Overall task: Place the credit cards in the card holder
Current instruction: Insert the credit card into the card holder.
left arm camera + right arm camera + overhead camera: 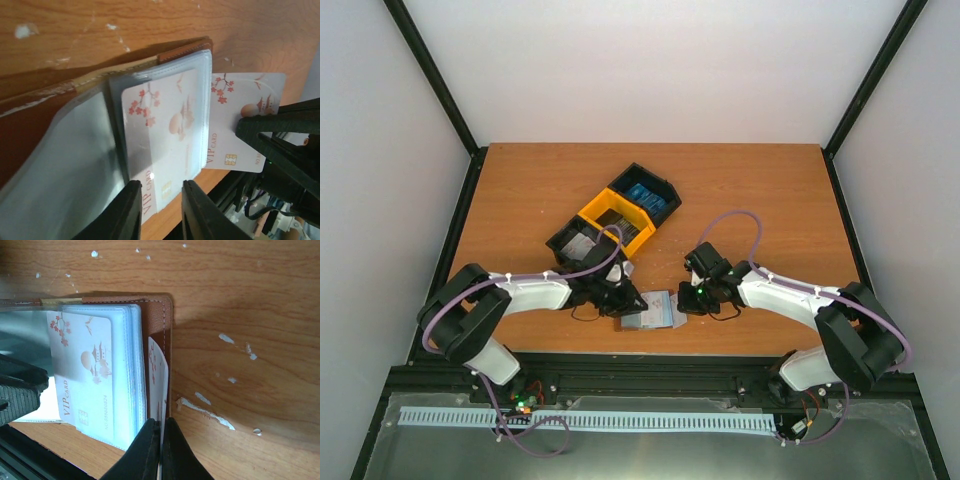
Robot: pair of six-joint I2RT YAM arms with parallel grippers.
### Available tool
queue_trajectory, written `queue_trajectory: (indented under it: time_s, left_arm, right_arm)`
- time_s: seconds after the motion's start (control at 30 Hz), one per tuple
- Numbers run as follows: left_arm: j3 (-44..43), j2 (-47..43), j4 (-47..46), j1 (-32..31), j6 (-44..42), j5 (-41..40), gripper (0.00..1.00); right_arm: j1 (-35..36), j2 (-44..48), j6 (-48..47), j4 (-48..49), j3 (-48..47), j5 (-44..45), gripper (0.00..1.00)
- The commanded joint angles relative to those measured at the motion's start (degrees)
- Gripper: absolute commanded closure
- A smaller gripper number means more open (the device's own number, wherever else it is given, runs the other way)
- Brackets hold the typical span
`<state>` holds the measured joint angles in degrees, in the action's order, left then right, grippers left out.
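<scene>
- We find the card holder point(656, 312) lying open on the desk point(750, 190) near its front edge. Its long axis runs left to right. It has a brown cover and clear sleeves.
- A white, blossom-printed VIP card point(165, 135) sits sleeved, chip end toward the left end effector point(160, 195), whose fingers stand narrowly apart.
- The right end effector point(161, 430) pinches a second VIP card point(156, 380) at the holder's right edge.

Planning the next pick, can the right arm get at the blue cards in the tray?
Probably not yet: the right gripper is shut on a white card by the card holder. The blue cards lie uncovered in the far compartment of the tray.
</scene>
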<state>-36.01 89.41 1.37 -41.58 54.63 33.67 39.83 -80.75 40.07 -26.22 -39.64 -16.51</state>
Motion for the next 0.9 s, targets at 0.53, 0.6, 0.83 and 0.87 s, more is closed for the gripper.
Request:
queue_trajectory:
  time_s: [0.53,0.6,0.83,0.87]
  left_arm:
    - [-4.5,3.8,4.6,-1.0,-0.9,-2.7,0.94]
    - [-4.4,4.3,3.8,-1.0,-1.0,-2.1,0.95]
    - [-3.9,4.3,-0.3,-1.0,-1.2,0.4,0.93]
    - [-3.8,4.2,-1.0,-1.0,-1.3,0.8,0.93]
  right_arm:
    - [0.2,-2.4,-0.3,-1.1,1.8,1.6,0.97]
    - [0.2,-2.6,-0.2,-1.0,1.8,1.5,0.97]
    - [0.2,-2.7,-0.3,-0.8,1.8,1.3,0.97]
    - [0.2,-2.7,-0.2,-0.8,1.7,1.4,0.97]
